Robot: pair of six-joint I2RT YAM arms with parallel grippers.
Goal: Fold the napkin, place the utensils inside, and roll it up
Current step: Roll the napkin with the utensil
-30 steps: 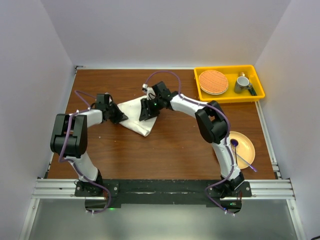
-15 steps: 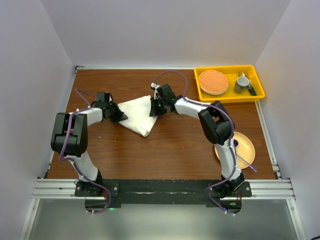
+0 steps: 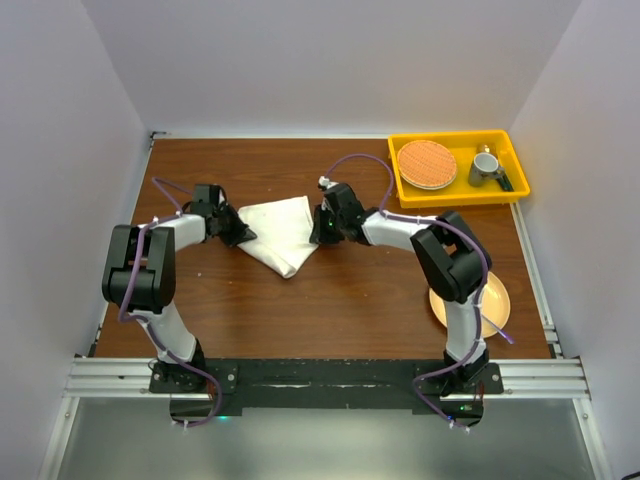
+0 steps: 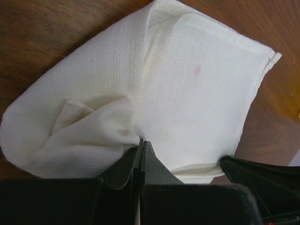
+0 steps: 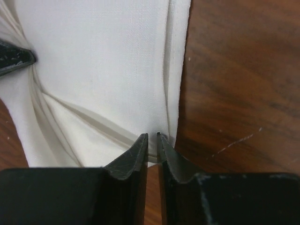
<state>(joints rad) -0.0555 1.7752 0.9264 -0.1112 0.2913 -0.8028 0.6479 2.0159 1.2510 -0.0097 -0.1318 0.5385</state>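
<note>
Pinches bunched fold of napkin (image 3: 281,230) in fully closed left gripper (image 4: 140,143), left of centre. Rests right gripper (image 5: 152,137) at napkin's right edge, jaws a narrow slit; grip on cloth unclear.

No legible text, label or number anywhere.

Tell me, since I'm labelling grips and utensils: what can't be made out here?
- Right wrist: whether the right gripper pinches the napkin edge; its nearly closed tips hide that.
- Top view: the plate is partly covered by the right arm; no fork is recognisable.
- Top view: the cup's contents, too small.
</note>
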